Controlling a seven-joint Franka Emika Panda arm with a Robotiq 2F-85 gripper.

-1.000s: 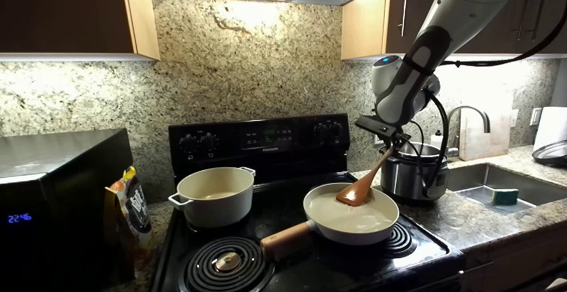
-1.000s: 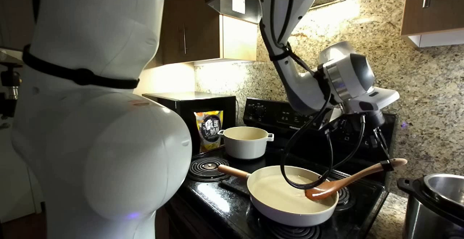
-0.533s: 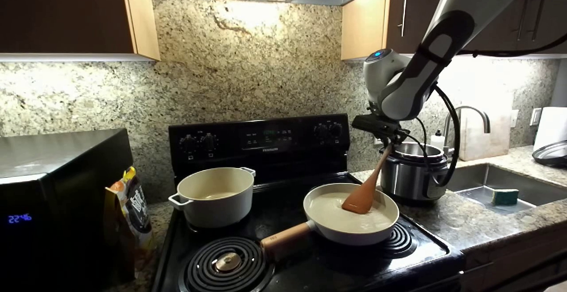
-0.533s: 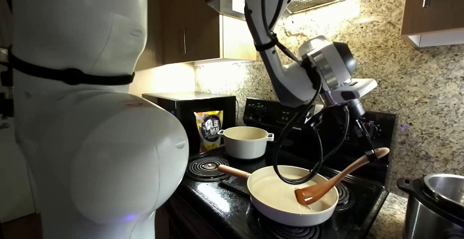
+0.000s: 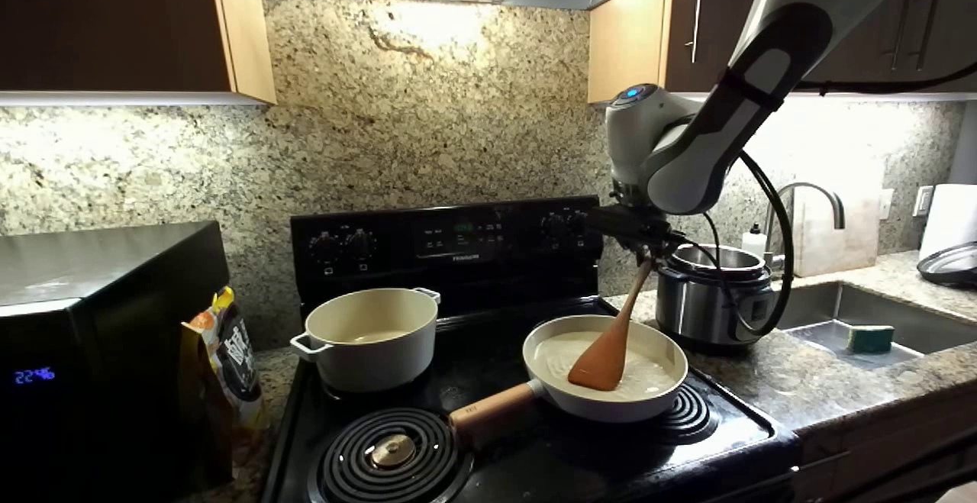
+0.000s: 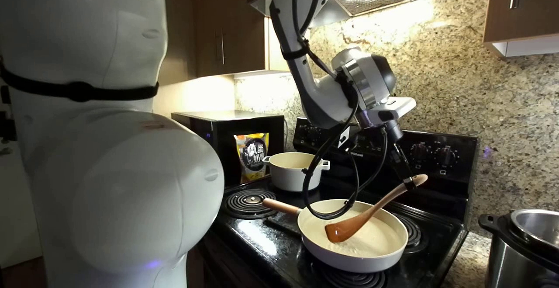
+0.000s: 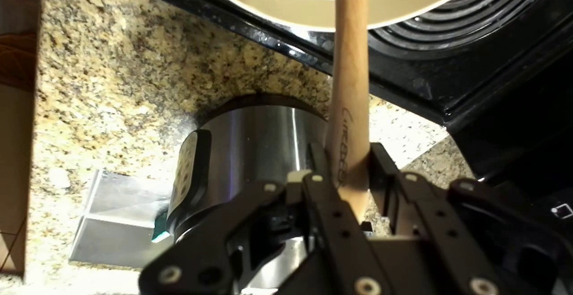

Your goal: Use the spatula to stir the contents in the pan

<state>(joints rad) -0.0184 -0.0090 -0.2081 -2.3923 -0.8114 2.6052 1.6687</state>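
Spatula (image 5: pixel 608 346), clamped in the pincer (image 7: pixel 348 160), slants into the pan (image 5: pixel 588 407), stovetop (image 5: pixel 565 461) below, speckled backsplash (image 5: pixel 488 106) behind.

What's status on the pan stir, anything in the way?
Gripper shut on spatula by the handle. Blade inside pan, at the pale contents. Cable loop crosses pan's outline in an exterior view; no contact evident.
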